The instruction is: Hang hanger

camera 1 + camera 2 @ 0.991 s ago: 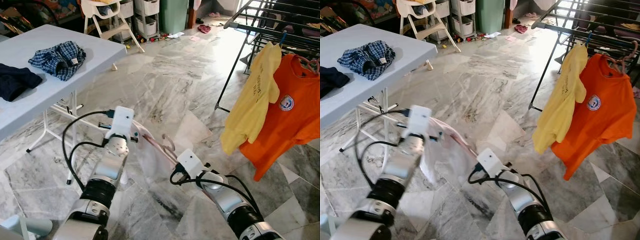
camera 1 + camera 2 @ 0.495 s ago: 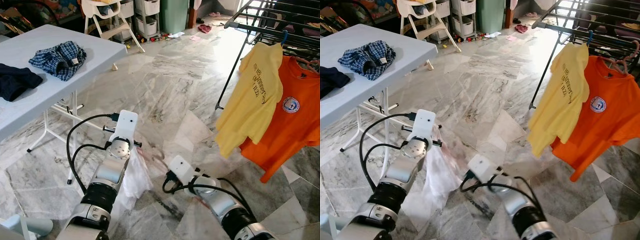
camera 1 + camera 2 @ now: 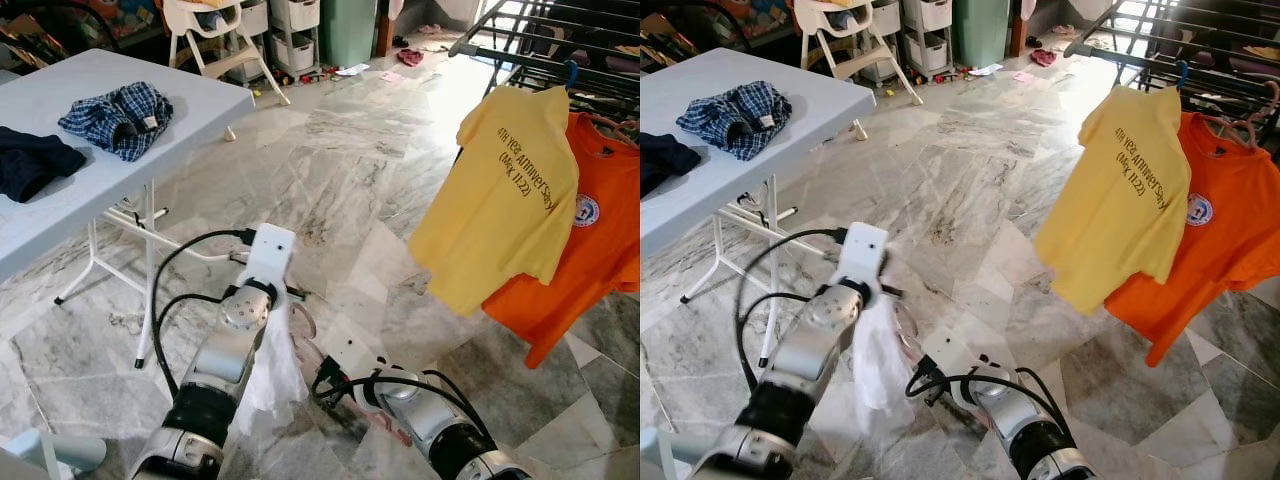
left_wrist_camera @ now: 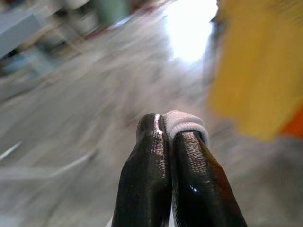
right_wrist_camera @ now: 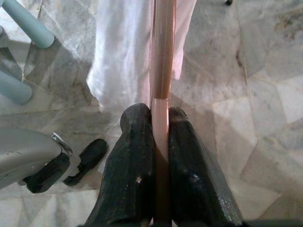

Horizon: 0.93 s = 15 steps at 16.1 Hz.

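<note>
R gripper [image 5: 161,118] is clamped on the pink hanger [image 5: 162,56], fingers [image 5: 137,156] squeezing the bar from both sides, low in front of the robot. L gripper [image 4: 173,130] is pinched shut on a fold of the white garment [image 3: 270,365], just up and to the left of the R gripper; the cloth hangs down from it and drapes over the hanger bar.

Step in hand, as I read it: work the hanger into the white garment, before any carrying to the drying rack [image 3: 530,45]. To do it well: keep both grips firm so the cloth doesn't slide off the bar, guide the R gripper so the hanger goes into the garment, and only then close in on the rack, which is well apart, up and to the right of both grippers. Aim for a free stretch of rail beside the yellow T-shirt [image 3: 500,195], which hangs nearest, w/ the orange T-shirt [image 3: 590,230] just behind it. Don't let the L side go until the hanger is well inside, else the garment may drop to the marble floor [image 3: 340,170].

Hanger: slim, smooth, pale pink, prob. plastic; hook end can't be made out. Garment: thin, white, crumpled, limp.

Left of the L arm: white folding table [image 3: 70,210] w/ a plaid shirt [image 3: 118,117] and a dark garment [image 3: 30,160].
</note>
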Motion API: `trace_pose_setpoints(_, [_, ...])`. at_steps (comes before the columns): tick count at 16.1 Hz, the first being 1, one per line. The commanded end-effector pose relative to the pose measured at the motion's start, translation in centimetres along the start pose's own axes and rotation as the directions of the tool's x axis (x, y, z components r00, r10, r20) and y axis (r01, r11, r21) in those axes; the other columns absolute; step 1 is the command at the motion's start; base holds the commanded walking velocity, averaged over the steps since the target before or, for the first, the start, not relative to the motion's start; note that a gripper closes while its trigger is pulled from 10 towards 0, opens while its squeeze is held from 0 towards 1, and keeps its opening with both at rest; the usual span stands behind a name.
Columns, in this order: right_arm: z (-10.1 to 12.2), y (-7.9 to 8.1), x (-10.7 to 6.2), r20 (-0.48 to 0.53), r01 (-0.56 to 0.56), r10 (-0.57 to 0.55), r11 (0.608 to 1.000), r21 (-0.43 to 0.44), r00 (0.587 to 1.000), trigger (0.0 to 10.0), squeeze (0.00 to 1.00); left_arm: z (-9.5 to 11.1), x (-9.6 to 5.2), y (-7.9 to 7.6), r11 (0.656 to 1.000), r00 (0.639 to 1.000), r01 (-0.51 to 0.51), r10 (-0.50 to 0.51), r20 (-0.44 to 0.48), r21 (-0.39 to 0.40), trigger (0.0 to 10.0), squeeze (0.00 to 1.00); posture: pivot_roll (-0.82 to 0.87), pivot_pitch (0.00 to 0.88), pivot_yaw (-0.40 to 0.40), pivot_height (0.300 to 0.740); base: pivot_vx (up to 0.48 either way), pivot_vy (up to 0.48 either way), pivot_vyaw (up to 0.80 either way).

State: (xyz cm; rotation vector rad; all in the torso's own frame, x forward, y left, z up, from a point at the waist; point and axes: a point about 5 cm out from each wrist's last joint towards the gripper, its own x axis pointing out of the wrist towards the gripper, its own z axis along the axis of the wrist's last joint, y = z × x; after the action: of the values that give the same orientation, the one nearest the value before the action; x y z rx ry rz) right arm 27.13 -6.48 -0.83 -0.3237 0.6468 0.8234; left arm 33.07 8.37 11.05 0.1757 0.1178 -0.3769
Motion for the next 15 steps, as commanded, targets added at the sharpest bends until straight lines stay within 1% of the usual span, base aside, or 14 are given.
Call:
trace_pose_setpoints(1, [0.3,0.0,0.2,0.002,0.006,-0.007,1.0,0.026,1.0,10.0,0.0,1.7,-0.1,-0.1,0.997,0.993,0.077,-0.075,0.094,-0.014,10.0,0.0,-0.04,0.035,0.07,0.74,0.0,0.0,0.0])
trace_pose_setpoints(2, [0.3,-0.7,0.0,0.002,0.069,-0.069,0.996,0.055,0.998,10.0,0.0,1.7,-0.3,0.2,0.995,0.993,0.087,-0.083,0.084,-0.048,10.0,0.0,-0.04,0.036,0.07,0.74,0.0,0.0,0.0])
trace_pose_setpoints(3, [0.3,-1.6,-0.2,0.003,0.145,-0.146,0.985,0.094,0.989,10.0,0.0,1.8,-0.4,0.6,0.996,0.993,0.079,-0.074,0.089,-0.051,10.0,0.0,-0.04,0.035,0.069,0.74,0.0,0.0,0.0])
trace_pose_setpoints(4, [0.3,-2.8,-0.6,0.01,0.218,-0.223,0.964,0.153,0.975,10.0,0.0,1.6,-0.6,1.4,0.997,0.995,0.057,-0.053,0.084,-0.052,10.0,0.0,-0.04,0.035,0.069,0.74,0.0,0.0,0.0])
trace_pose_setpoints(5, [0.4,-3.6,-0.9,0.022,0.262,-0.272,0.942,0.208,0.962,10.0,0.0,1.3,-0.8,2.2,0.998,0.997,0.031,-0.027,0.077,-0.051,10.0,0.0,-0.04,0.034,0.069,0.74,0.0,0.0,0.0])
trace_pose_setpoints(6, [0.5,-5.0,-1.6,0.043,0.308,-0.33,0.913,0.268,0.943,10.0,0.0,0.6,-1.2,3.9,0.999,0.997,-0.021,0.024,0.068,-0.038,10.0,0.0,-0.04,0.034,0.069,0.74,0.0,0.0,0.0])
trace_pose_setpoints(8, [0.6,-6.6,-2.6,0.06,0.351,-0.389,0.88,0.321,0.919,10.0,0.0,-0.4,-1.9,5.7,0.996,0.996,-0.083,0.084,0.039,-0.028,10.0,0.0,-0.04,0.036,0.068,0.74,0.0,0.0,0.0])
trace_pose_setpoints(9, [0.6,-6.7,-2.7,0.062,0.357,-0.396,0.876,0.324,0.916,10.0,0.0,-0.5,-1.9,5.8,0.996,0.996,-0.086,0.087,0.036,-0.027,10.0,0.0,-0.04,0.036,0.068,0.74,0.0,0.0,0.0])
trace_pose_setpoints(10, [0.9,-7.5,-3.1,0.069,0.368,-0.42,0.854,0.368,0.905,10.0,0.0,-1.1,-2.2,6.0,0.995,0.995,-0.096,0.097,0.019,-0.031,10.0,0.0,-0.04,0.038,0.063,0.74,0.0,0.0,0.0])
trace_pose_setpoints(11, [1.8,-8.8,-3.7,0.092,0.388,-0.471,0.809,0.442,0.878,10.0,0.0,-2.0,-2.5,5.6,0.995,0.996,-0.091,0.091,-0.002,-0.033,10.0,0.0,-0.05,0.039,0.061,0.74,0.0,0.0,0.0])
trace_pose_setpoints(12, [2.5,-9.7,-4.2,0.101,0.399,-0.51,0.767,0.503,0.854,10.0,0.0,-2.3,-2.6,4.9,0.996,0.997,-0.075,0.075,-0.001,-0.039,10.0,0.0,-0.05,0.039,0.058,0.74,0.0,0.0,0.0])
trace_pose_setpoints(13, [3.0,-10.3,-4.5,0.106,0.405,-0.536,0.74,0.538,0.838,10.0,0.0,-2.4,-2.5,4.3,0.997,0.998,-0.063,0.063,0.002,-0.046,10.0,0.0,-0.05,0.04,0.051,0.74,0.0,0.0,0.0])
trace_pose_setpoints(14, [4.2,-11.4,-5.0,0.113,0.4,-0.594,0.658,0.638,0.796,10.0,0.0,-2.8,-2.4,3.0,0.998,0.999,-0.036,0.035,-0.005,-0.052,10.0,0.0,-0.05,0.039,0.043,0.74,0.0,0.0,0.0])
trace_pose_setpoints(15, [4.4,-11.5,-5.1,0.115,0.394,-0.6,0.646,0.654,0.792,10.0,0.0,-2.9,-2.3,2.7,0.998,1.0,-0.028,0.028,-0.01,-0.054,10.0,0.0,-0.05,0.039,0.042,0.74,0.0,0.0,0.0])
